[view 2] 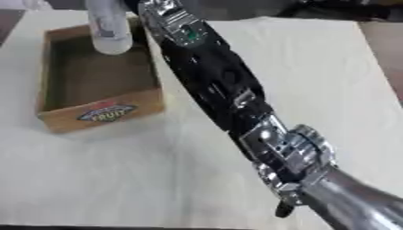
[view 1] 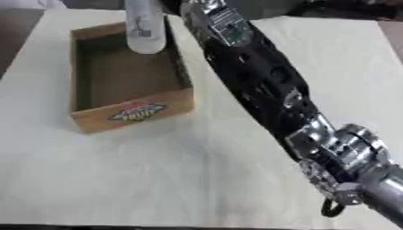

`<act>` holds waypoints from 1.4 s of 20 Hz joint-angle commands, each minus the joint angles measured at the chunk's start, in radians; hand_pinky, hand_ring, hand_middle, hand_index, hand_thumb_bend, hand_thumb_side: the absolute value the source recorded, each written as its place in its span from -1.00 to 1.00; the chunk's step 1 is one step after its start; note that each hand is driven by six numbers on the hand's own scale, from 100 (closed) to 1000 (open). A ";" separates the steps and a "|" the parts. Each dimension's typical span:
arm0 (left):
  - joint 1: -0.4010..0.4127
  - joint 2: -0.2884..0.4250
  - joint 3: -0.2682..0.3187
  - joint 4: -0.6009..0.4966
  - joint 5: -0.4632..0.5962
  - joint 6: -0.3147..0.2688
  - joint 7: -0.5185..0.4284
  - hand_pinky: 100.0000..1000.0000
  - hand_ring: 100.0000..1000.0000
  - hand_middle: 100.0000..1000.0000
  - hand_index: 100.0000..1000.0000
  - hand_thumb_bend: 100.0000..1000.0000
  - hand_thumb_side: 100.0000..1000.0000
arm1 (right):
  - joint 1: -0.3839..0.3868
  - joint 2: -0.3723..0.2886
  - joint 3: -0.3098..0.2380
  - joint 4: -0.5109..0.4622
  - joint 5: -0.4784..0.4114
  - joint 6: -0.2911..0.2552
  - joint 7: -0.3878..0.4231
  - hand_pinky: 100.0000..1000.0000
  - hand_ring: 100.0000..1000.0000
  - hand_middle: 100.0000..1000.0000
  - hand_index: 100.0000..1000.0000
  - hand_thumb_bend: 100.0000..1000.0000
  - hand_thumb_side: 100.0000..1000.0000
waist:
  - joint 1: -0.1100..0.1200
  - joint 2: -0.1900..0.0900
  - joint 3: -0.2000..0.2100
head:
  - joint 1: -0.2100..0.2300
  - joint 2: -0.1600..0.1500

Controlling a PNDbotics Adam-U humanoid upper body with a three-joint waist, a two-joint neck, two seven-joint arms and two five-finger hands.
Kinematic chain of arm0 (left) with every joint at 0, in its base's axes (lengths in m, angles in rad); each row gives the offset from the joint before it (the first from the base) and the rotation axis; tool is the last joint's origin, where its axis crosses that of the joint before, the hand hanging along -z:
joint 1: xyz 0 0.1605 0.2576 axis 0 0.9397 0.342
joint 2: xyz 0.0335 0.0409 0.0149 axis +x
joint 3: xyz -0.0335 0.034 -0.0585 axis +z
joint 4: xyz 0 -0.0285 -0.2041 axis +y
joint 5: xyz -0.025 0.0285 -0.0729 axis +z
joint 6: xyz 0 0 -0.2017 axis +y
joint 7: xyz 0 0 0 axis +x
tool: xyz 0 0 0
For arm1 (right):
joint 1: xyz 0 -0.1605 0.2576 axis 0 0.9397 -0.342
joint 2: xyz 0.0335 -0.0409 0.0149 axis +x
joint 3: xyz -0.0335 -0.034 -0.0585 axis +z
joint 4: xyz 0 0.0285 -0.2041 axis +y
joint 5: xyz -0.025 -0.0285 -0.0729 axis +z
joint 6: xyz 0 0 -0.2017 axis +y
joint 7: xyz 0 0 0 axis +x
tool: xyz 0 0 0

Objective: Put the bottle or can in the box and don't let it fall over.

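Note:
A pale, clear bottle [view 1: 145,28] stands upright over the far end of the open wooden box [view 1: 132,116]; its rounded bottom shows inside the far wall. Whether it rests on the box floor or hangs above it I cannot tell, and its top is cut off by the view's upper edge. My right arm [view 1: 260,76] runs from the lower right corner up to the top. Only a dark sliver of my right hand [view 1: 172,5] shows there, right beside the bottle's upper part. The box has a colourful fruit label [view 1: 137,112] on its near wall. My left hand is out of view.
The box sits on a cream table [view 1: 157,179], near its left edge. My right arm crosses the table diagonally, just right of the box. A dark strip borders the table's front edge, and the floor shows at the far corners.

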 commanded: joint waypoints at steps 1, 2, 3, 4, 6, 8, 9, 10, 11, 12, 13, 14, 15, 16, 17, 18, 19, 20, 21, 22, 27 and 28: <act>-0.021 0.026 0.007 -0.022 0.006 -0.001 0.001 0.40 0.61 0.50 0.63 1.00 0.26 | -0.033 0.011 -0.004 -0.001 0.019 -0.018 -0.016 0.64 -0.62 -1.00 -0.80 -0.67 -1.00 | 0.008 -0.009 0.015 | -0.028 -0.021; -0.021 0.025 0.008 -0.022 0.008 -0.001 0.002 0.40 0.61 0.50 0.63 1.00 0.26 | -0.032 0.017 -0.003 -0.002 0.026 -0.024 -0.021 0.64 -0.62 -1.00 -0.80 -0.67 -1.00 | 0.008 -0.006 0.021 | -0.033 -0.022; -0.022 0.025 0.009 -0.022 0.010 -0.001 0.004 0.40 0.61 0.50 0.63 1.00 0.27 | -0.030 0.026 -0.002 -0.002 0.030 -0.030 -0.026 0.64 -0.62 -1.00 -0.80 -0.67 -1.00 | 0.009 -0.001 0.026 | -0.041 -0.023; -0.023 0.024 0.010 -0.021 0.012 -0.001 0.005 0.40 0.61 0.50 0.63 1.00 0.26 | -0.026 0.034 -0.001 -0.002 0.032 -0.035 -0.031 0.64 -0.62 -1.00 -0.80 -0.67 -1.00 | 0.011 0.002 0.030 | -0.047 -0.023; -0.027 0.021 0.010 -0.022 0.016 -0.002 0.005 0.40 0.61 0.50 0.63 1.00 0.26 | -0.015 0.049 0.002 -0.001 0.036 -0.045 -0.040 0.64 -0.62 -1.00 -0.80 -0.67 -1.00 | 0.013 0.007 0.035 | -0.057 -0.026; -0.031 0.018 0.010 -0.023 0.018 -0.003 0.005 0.40 0.61 0.50 0.63 1.00 0.26 | -0.002 0.061 0.007 0.003 0.048 -0.054 -0.043 0.64 -0.62 -1.00 -0.80 -0.67 -1.00 | 0.016 0.011 0.038 | -0.063 -0.029; -0.033 0.016 0.010 -0.024 0.019 -0.003 0.005 0.40 0.61 0.50 0.63 1.00 0.26 | 0.007 0.067 0.008 0.006 0.055 -0.058 -0.043 0.63 -0.62 -1.00 -0.80 -0.68 -1.00 | 0.017 0.013 0.039 | -0.065 -0.031; -0.035 0.014 0.009 -0.024 0.020 -0.003 0.005 0.40 0.61 0.49 0.63 1.00 0.26 | 0.017 0.074 0.009 0.011 0.060 -0.062 -0.043 0.63 -0.61 -1.00 -0.79 -0.68 -1.00 | 0.018 0.014 0.039 | -0.068 -0.033; -0.037 0.011 0.009 -0.024 0.021 -0.003 0.004 0.40 0.61 0.49 0.63 1.00 0.26 | 0.029 0.080 0.011 0.018 0.066 -0.066 -0.042 0.63 -0.61 -1.00 -0.79 -0.67 -1.00 | 0.020 0.016 0.040 | -0.070 -0.035; -0.039 0.010 0.008 -0.025 0.021 -0.002 0.004 0.40 0.61 0.49 0.63 1.00 0.26 | 0.038 0.085 0.013 0.026 0.073 -0.070 -0.040 0.63 -0.61 -1.00 -0.79 -0.67 -1.00 | 0.021 0.017 0.040 | -0.071 -0.036; -0.041 0.007 0.007 -0.026 0.022 -0.003 0.003 0.40 0.60 0.49 0.63 1.00 0.26 | 0.047 0.092 0.015 0.036 0.081 -0.072 -0.039 0.63 -0.61 -1.00 -0.78 -0.66 -1.00 | 0.022 0.019 0.041 | -0.071 -0.037; -0.044 0.004 0.006 -0.026 0.022 -0.002 0.002 0.40 0.59 0.49 0.63 1.00 0.25 | 0.056 0.098 0.016 0.046 0.090 -0.076 -0.038 0.63 -0.60 -1.00 -0.78 -0.66 -1.00 | 0.023 0.020 0.041 | -0.072 -0.037; -0.046 0.000 0.006 -0.027 0.022 -0.002 0.001 0.40 0.59 0.49 0.63 1.00 0.25 | 0.065 0.104 0.018 0.056 0.099 -0.080 -0.037 0.63 -0.60 -1.00 -0.78 -0.67 -1.00 | 0.023 0.021 0.041 | -0.073 -0.037; -0.047 -0.002 0.005 -0.028 0.021 -0.001 0.001 0.40 0.59 0.49 0.63 1.00 0.25 | 0.071 0.108 0.018 0.064 0.108 -0.085 -0.037 0.63 -0.60 -1.00 -0.78 -0.67 -1.00 | 0.024 0.021 0.041 | -0.073 -0.036; -0.048 -0.004 0.005 -0.028 0.020 0.000 0.001 0.39 0.58 0.49 0.63 1.00 0.25 | 0.078 0.111 0.018 0.071 0.116 -0.089 -0.037 0.64 -0.55 -1.00 -0.70 -0.67 -1.00 | 0.024 0.022 0.040 | -0.072 -0.036; -0.048 -0.005 0.006 -0.029 0.020 0.000 0.002 0.39 0.58 0.49 0.63 1.00 0.25 | 0.085 0.113 0.020 0.077 0.126 -0.093 -0.036 0.64 -0.54 -0.98 -0.69 -0.65 -1.00 | 0.024 0.021 0.038 | -0.071 -0.036; -0.047 -0.005 0.006 -0.030 0.019 0.001 0.002 0.39 0.58 0.48 0.63 1.00 0.25 | 0.091 0.113 0.023 0.082 0.139 -0.094 -0.033 0.67 -0.39 -0.82 -0.50 -0.46 -1.00 | 0.023 0.021 0.036 | -0.068 -0.035; -0.045 -0.005 0.006 -0.030 0.018 0.001 0.003 0.39 0.58 0.48 0.63 1.00 0.25 | 0.097 0.113 0.026 0.086 0.157 -0.094 -0.028 0.68 -0.33 -0.75 -0.43 -0.39 -1.00 | 0.023 0.020 0.033 | -0.065 -0.033; -0.043 -0.005 0.006 -0.031 0.017 0.002 0.004 0.39 0.58 0.48 0.63 1.00 0.25 | 0.103 0.112 0.028 0.088 0.177 -0.094 -0.023 0.71 -0.21 -0.61 -0.26 -0.31 -1.00 | 0.022 0.019 0.030 | -0.061 -0.032; -0.040 -0.004 0.006 -0.032 0.017 0.002 0.004 0.39 0.58 0.48 0.63 1.00 0.25 | 0.108 0.111 0.028 0.088 0.195 -0.093 -0.018 0.73 -0.13 -0.50 -0.13 -0.24 -1.00 | 0.022 0.018 0.026 | -0.057 -0.030; -0.027 -0.001 0.007 -0.031 0.015 0.003 0.008 0.39 0.58 0.48 0.63 1.00 0.26 | 0.121 0.102 0.036 0.064 0.281 -0.084 0.054 0.90 0.57 0.27 0.66 0.23 -1.00 | 0.023 0.009 0.009 | -0.042 -0.023; -0.024 0.000 0.007 -0.030 0.015 0.004 0.009 0.39 0.58 0.48 0.63 1.00 0.26 | 0.122 0.099 0.038 0.056 0.298 -0.080 0.074 0.91 0.60 0.33 0.71 0.25 -1.00 | 0.024 0.007 0.004 | -0.038 -0.020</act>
